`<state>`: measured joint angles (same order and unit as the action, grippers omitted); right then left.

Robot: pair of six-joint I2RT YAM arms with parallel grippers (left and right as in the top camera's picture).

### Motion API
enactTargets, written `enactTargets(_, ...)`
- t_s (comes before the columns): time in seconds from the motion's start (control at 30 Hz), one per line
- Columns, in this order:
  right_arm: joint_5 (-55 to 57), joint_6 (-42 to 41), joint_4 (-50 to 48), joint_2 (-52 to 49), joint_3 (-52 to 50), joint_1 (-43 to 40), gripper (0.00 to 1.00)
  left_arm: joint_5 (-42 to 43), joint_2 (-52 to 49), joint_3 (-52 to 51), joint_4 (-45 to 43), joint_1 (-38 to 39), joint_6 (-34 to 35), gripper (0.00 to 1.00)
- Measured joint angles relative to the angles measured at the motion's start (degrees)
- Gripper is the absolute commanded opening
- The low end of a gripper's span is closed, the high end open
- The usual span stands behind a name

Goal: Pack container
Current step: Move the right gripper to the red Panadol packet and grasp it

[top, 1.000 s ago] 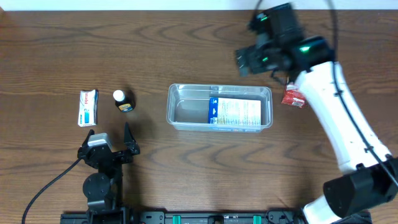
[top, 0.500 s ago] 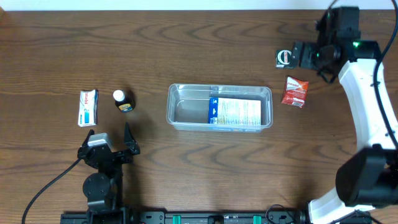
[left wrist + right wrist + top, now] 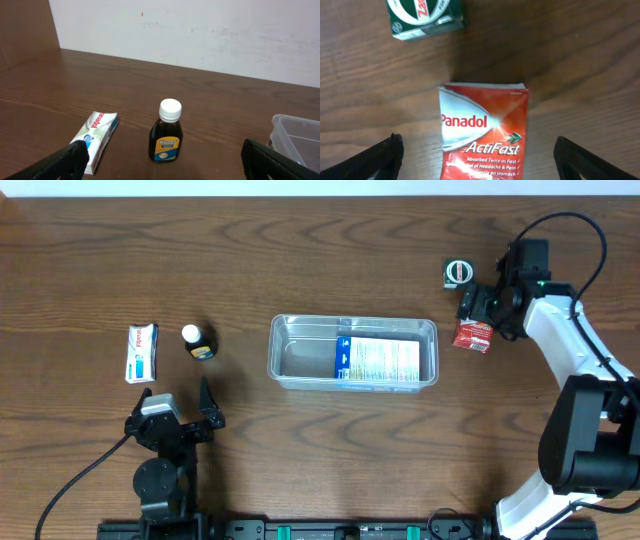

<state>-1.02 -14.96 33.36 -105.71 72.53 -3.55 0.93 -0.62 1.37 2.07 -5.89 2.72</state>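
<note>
The clear plastic container [image 3: 300, 352] sits mid-table with a white and blue box [image 3: 378, 361] lying in its right half; its corner shows in the left wrist view [image 3: 295, 132]. My right gripper [image 3: 478, 305] is open over a red Panadol packet [image 3: 471, 335], whose packet [image 3: 482, 127] lies flat between the fingers [image 3: 479, 159]. A small green box [image 3: 457, 273] lies just beyond it, also in the right wrist view [image 3: 424, 17]. My left gripper [image 3: 178, 417] is open and empty, near the front edge. A dark syrup bottle [image 3: 167, 131] stands and a white Panadol box [image 3: 97, 137] lies ahead of it.
The bottle [image 3: 197, 342] and Panadol box [image 3: 141, 352] lie left of the container on the wooden table [image 3: 300, 250]. A white wall [image 3: 200, 30] rises behind the table's far edge.
My right arm swung from above the container's far right corner out to the right, then came back down over the red packet. The left arm has not moved.
</note>
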Motion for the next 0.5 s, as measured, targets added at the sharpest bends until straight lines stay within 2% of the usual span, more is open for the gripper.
enactTargets(0.23,0.0,-0.3,-5.9,0.0,-5.1,0.0,0.87,0.0,0.0,0.0,0.0,0.0,0.0,0.98)
enactTargets(0.5,0.6,-0.5,-8.6,0.0,-5.7,0.2,0.82,0.0,0.0,0.0,0.0,0.0,0.0,0.98)
